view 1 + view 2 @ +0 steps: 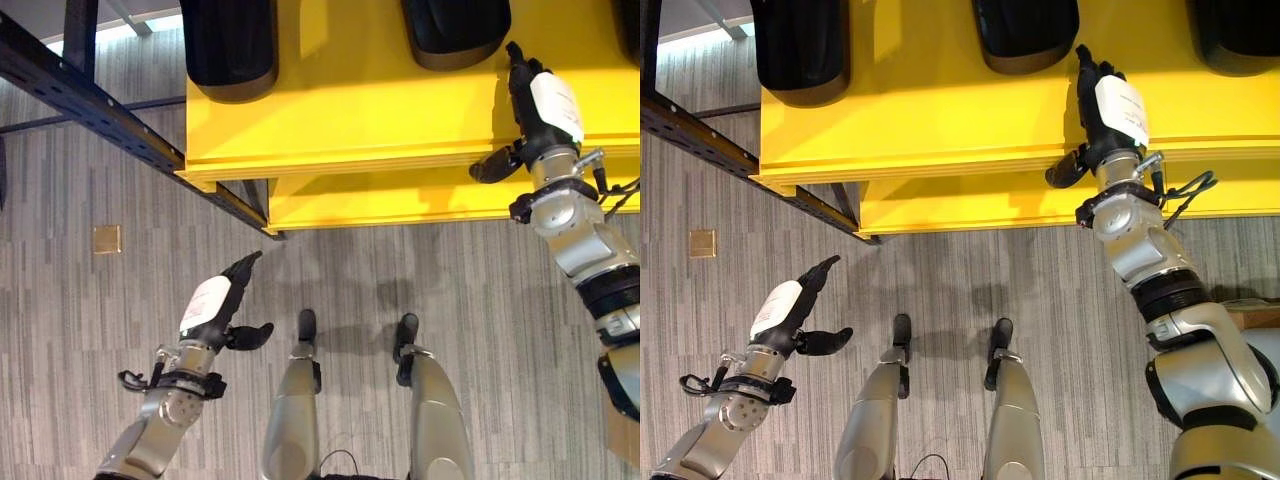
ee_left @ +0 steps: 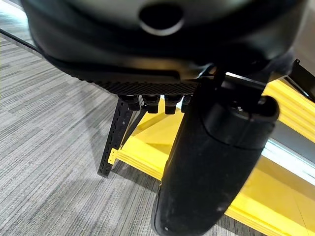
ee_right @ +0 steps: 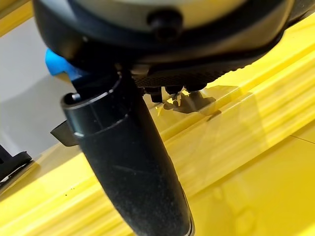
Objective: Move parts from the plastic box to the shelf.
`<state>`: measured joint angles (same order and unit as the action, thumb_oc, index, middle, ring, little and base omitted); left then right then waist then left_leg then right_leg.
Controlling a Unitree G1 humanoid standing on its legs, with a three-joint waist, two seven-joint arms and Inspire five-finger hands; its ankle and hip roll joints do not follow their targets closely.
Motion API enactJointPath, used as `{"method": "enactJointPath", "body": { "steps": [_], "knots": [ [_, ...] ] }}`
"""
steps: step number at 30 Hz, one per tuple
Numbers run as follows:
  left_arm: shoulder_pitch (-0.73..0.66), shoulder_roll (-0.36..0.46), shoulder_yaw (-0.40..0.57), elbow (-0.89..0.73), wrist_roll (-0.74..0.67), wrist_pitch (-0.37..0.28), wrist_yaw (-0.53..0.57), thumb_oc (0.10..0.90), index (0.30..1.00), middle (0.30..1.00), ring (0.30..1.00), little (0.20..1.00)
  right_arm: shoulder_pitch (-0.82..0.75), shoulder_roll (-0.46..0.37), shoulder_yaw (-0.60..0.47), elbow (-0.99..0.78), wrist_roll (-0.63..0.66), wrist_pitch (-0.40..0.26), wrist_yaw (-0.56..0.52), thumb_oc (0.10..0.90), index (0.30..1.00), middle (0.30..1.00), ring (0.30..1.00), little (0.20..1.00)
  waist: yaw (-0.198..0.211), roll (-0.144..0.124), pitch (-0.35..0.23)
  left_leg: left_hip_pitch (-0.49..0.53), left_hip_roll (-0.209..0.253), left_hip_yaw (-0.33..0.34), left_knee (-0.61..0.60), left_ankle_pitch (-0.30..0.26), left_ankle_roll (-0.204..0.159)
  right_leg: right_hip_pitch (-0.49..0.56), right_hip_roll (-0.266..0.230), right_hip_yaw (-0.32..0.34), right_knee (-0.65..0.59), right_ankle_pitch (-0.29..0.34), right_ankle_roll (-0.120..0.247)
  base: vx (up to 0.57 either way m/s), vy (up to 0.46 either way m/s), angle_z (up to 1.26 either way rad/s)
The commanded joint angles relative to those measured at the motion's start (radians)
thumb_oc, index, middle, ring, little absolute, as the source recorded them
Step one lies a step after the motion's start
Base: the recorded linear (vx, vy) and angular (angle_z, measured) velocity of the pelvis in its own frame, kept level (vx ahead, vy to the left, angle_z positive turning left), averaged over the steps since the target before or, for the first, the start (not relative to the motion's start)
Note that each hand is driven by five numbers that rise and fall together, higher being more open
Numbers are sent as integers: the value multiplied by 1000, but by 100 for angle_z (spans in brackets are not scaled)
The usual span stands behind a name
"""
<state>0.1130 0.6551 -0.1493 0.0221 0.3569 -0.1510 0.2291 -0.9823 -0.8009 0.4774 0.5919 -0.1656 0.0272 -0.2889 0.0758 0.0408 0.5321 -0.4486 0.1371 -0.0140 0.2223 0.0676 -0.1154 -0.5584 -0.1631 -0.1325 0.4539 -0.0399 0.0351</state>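
A yellow shelf (image 1: pixel 350 130) spans the far side, with black moulded parts (image 1: pixel 230 45) (image 1: pixel 455 30) lying on its top board. My right hand (image 1: pixel 545 110) lies over the shelf's front edge at the right, fingers straight, thumb stuck out to the side, holding nothing. In the right wrist view its thumb (image 3: pixel 133 172) hangs above the yellow board (image 3: pixel 246 162). My left hand (image 1: pixel 210 305) hovers low over the grey floor, well short of the shelf, open and empty. The left wrist view shows its thumb (image 2: pixel 211 162) in front of the shelf's yellow boards.
A dark perforated rack beam (image 1: pixel 90 105) runs diagonally at the left, meeting the shelf's corner. A lower yellow board (image 1: pixel 400 200) juts out under the top one. A small brass plate (image 1: pixel 106 238) is set in the floor. A blue object (image 3: pixel 56 64) shows behind the right hand.
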Motion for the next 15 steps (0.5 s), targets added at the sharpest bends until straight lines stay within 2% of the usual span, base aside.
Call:
{"method": "enactJointPath", "body": {
  "steps": [1, 15],
  "knots": [
    [74, 92, 77, -96, -32, -32, 57, 900, 1000, 1000, 1000, 1000, -166, -12, 26, -24, -12, -48, -6, 900, 1000, 1000, 1000, 1000, 39, -46, -59, -32, 1, 14, -2, 37, 38, 37, -28, 57, -60, 48, 67, 0, 0, 0],
    [76, 92, 86, -89, -25, -30, 60, 900, 1000, 1000, 1000, 1000, -168, 3, 51, -51, -41, -50, 15, 900, 1000, 1000, 1000, 1000, 44, -57, -58, -38, -2, 11, 5, 31, 41, 36, -28, 55, -61, 48, 66, 0, 0, 0]
  ]
}}
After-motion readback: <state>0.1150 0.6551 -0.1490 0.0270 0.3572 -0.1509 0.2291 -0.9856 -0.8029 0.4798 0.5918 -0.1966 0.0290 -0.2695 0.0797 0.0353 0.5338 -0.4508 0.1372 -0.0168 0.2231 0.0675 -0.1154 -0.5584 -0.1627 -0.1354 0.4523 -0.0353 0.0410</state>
